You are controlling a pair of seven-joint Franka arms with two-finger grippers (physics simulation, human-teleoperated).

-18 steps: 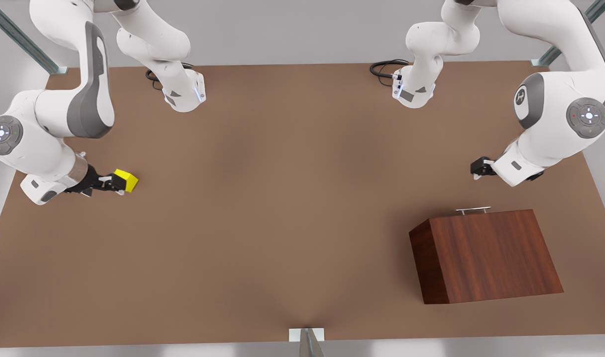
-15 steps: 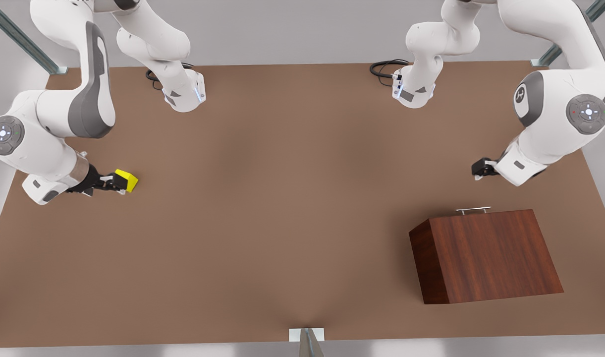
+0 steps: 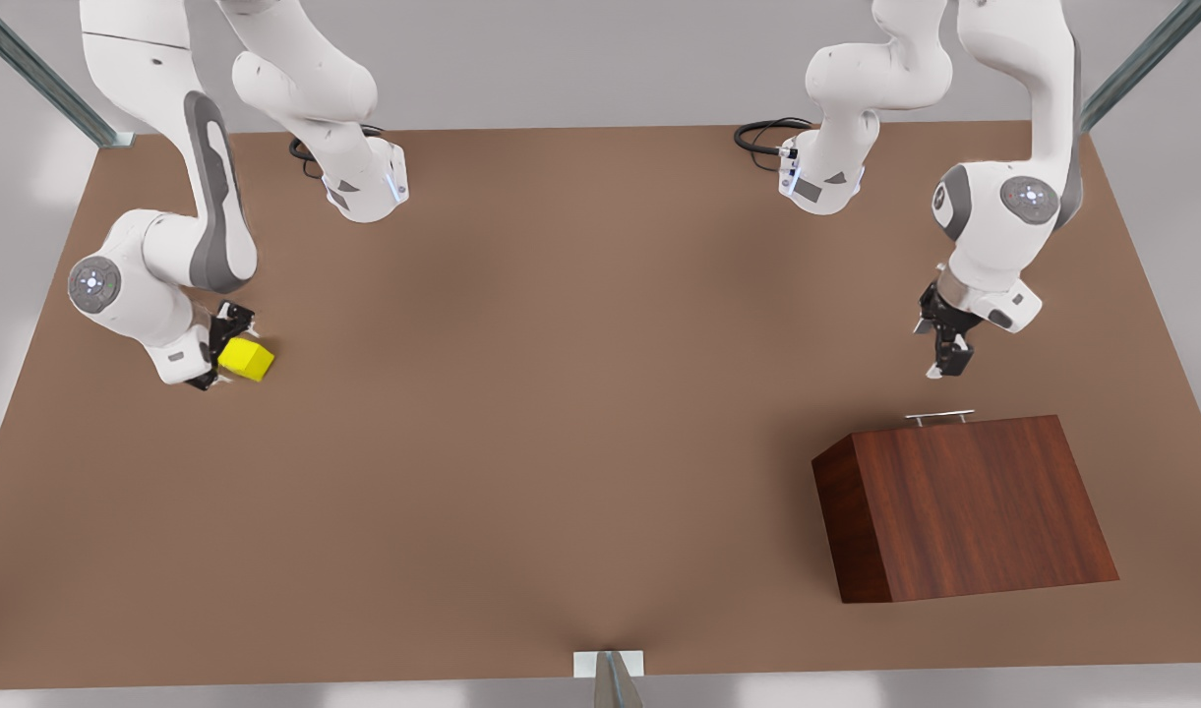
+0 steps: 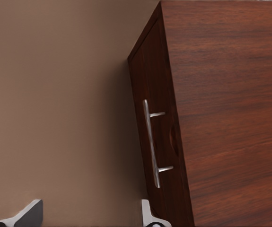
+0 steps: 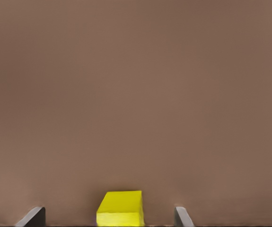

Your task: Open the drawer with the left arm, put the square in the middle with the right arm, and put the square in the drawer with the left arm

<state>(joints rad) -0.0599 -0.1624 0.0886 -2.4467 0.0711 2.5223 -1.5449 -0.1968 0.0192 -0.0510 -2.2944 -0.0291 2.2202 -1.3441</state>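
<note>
Two risks we see, working outward from the wooden box. The drawer [image 3: 939,423] is shut, its handle [image 4: 151,142] ahead of our left end effector [image 3: 939,346], whose fingers are spread; coming in skewed, they could slip past the slim bar. Far off at nine o'clock on the counter [image 3: 561,393], the right end effector [image 3: 222,339] straddles the square [image 3: 246,360], fingers apart; an off-center squeeze might nudge it aside.

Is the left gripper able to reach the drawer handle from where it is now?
Probably yes. The left gripper is open and hangs just off the silver handle of the shut drawer, with only bare tabletop between them.
</note>
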